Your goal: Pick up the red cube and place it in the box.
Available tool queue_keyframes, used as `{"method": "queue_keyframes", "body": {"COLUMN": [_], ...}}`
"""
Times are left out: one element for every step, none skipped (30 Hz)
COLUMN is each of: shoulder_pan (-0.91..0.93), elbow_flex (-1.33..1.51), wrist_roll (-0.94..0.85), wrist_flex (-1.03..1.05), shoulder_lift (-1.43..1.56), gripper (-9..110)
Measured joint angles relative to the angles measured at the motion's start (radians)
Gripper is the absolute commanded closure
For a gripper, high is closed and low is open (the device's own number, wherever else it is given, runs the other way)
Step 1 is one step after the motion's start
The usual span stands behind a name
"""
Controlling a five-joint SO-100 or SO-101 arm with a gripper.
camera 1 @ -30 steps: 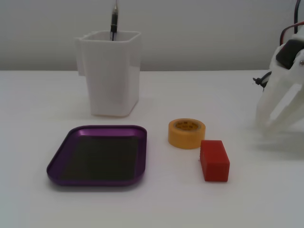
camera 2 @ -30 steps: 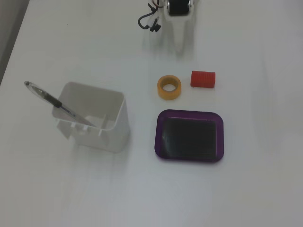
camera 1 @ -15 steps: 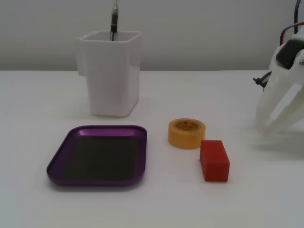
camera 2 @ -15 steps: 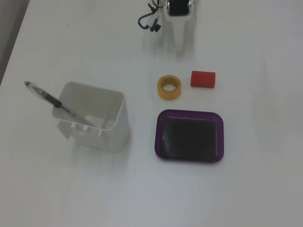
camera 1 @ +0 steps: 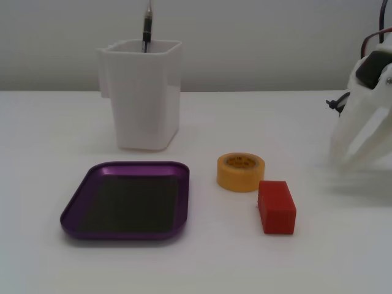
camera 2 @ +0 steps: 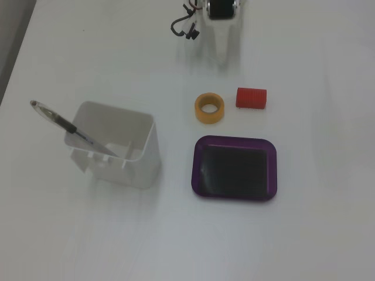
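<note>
The red cube (camera 1: 277, 206) lies on the white table, just right of a yellow tape roll (camera 1: 240, 171); it also shows in the other fixed view (camera 2: 251, 98). The box (camera 1: 76, 225) is a shallow purple tray with a dark bottom, empty, left of the cube; in the other fixed view (camera 2: 234, 192) it lies below the cube. My white gripper (camera 1: 355, 159) stands at the right edge, fingers pointing down at the table and apart, holding nothing, right of and behind the cube. In the other fixed view the gripper (camera 2: 221, 50) is above the cube.
A tall white plastic container (camera 1: 147, 98) with a pen in it stands behind the tray; it also shows in the other fixed view (camera 2: 120, 149). The tape roll (camera 2: 209, 108) sits between cube and container. Loose wires (camera 2: 184, 26) hang by the arm.
</note>
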Motion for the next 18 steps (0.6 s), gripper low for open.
{"method": "queue_keyframes", "body": {"shoulder_pan": [0.002, 0.003, 0.003, 0.003, 0.003, 0.003, 0.003, 0.003, 0.003, 0.003, 0.003, 0.003, 0.003, 0.003, 0.003, 0.003, 0.003, 0.000], "elbow_flex": [0.000, 0.000, -0.002, -0.014, -0.034, -0.054, -0.074, -0.087, -0.097, -0.109, -0.127, -0.149, -0.173, -0.207, -0.249, -0.298, -0.354, -0.417], "wrist_roll": [0.000, 0.000, 0.000, 0.000, 0.000, 0.000, 0.000, 0.000, 0.000, 0.000, 0.000, 0.000, 0.000, 0.000, 0.000, 0.000, 0.000, 0.003], "wrist_flex": [-0.021, -0.044, -0.071, -0.092, -0.110, -0.126, -0.135, -0.146, -0.153, -0.164, -0.173, -0.183, -0.190, -0.198, -0.204, -0.204, -0.204, -0.204], "shoulder_lift": [0.000, 0.000, 0.000, 0.000, 0.000, 0.000, 0.000, 0.000, 0.000, 0.000, -0.003, -0.015, -0.038, -0.074, -0.112, -0.178, -0.249, -0.330], "gripper": [102, 102, 102, 102, 102, 102, 102, 102, 102, 101, 100, 100, 99, 98, 97, 96, 95, 95]}}
